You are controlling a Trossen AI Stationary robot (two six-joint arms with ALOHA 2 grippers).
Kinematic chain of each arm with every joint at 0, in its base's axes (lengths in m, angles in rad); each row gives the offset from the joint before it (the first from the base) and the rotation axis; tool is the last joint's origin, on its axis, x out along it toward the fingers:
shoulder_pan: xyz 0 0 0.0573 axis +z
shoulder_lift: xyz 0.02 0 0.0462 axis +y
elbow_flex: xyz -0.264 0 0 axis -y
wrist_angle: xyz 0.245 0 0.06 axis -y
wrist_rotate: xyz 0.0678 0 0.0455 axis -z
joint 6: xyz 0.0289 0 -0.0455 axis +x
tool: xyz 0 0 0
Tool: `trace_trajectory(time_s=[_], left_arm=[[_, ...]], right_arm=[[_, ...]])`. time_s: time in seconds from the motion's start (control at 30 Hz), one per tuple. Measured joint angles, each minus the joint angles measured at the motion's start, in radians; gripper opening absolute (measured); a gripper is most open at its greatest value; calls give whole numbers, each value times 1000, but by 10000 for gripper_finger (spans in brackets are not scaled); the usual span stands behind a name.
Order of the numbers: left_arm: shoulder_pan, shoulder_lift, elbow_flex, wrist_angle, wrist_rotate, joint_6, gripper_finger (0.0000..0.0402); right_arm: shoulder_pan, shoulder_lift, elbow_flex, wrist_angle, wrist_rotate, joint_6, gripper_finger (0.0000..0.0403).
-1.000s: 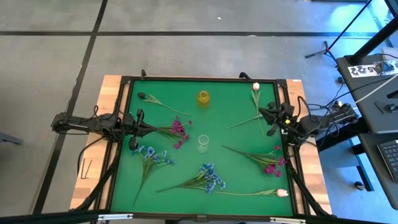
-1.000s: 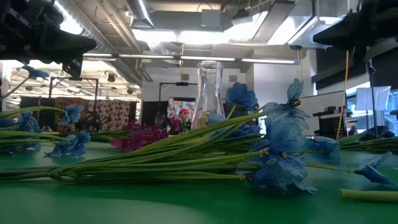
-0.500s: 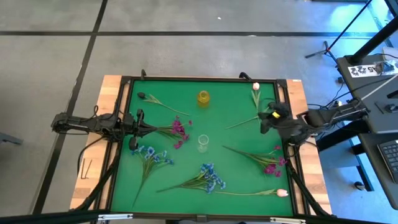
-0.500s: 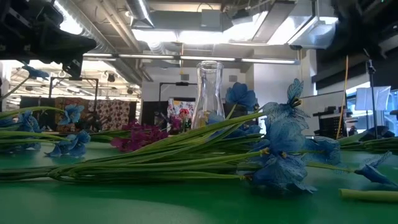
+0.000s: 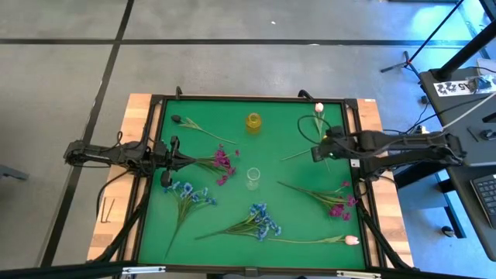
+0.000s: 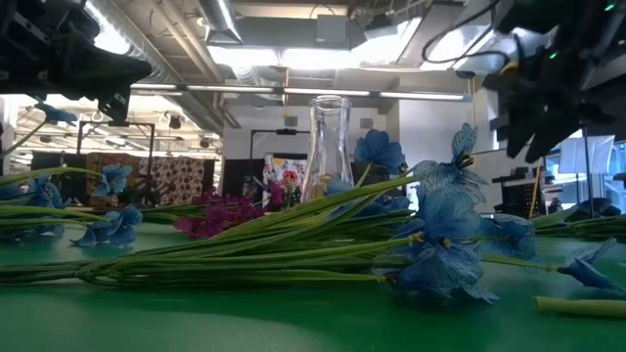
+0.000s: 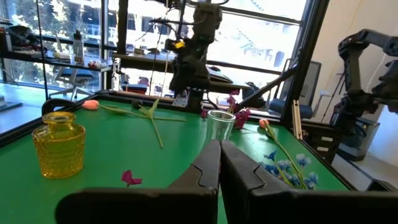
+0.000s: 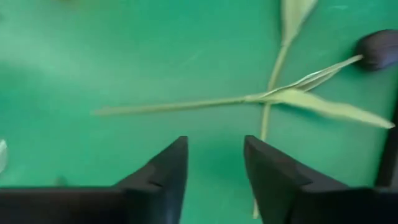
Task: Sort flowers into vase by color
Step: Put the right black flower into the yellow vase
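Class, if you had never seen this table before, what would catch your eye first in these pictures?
Flowers lie scattered flat over the green table: blue sprays near the front, magenta sprays left of centre. Two empty vases stand upright, a yellow vase toward the back and a clear vase mid-table. The right gripper, open, hovers over crossed tulip stems.

Low view: tall clear glass vase (image 6: 330,147) upright at centre of the green worktop (image 6: 245,318). Bundle of long green stems (image 6: 245,252) lies flat in front of it, blue blossom sprays (image 6: 445,235) at one end, below the dark right-arm gripper (image 6: 538,93) that hangs at upper right. Fingers unclear. Magenta blossom spray (image 6: 220,213) lies beside the vase base, on the side away from that gripper. More blue blossoms (image 6: 112,220) far across. Dark left-arm hardware (image 6: 64,54) at the opposite top corner.
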Motion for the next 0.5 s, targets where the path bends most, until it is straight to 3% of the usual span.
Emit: trace_trajectory(time_s=[0.23,0.5], left_arm=[[0,0,0,0,0,0,0],[0,0,0,0,0,0,0]], right_arm=[[-182,111,0,87,-19,-1,226],[-302,256,-29,208,-86,29,222]])
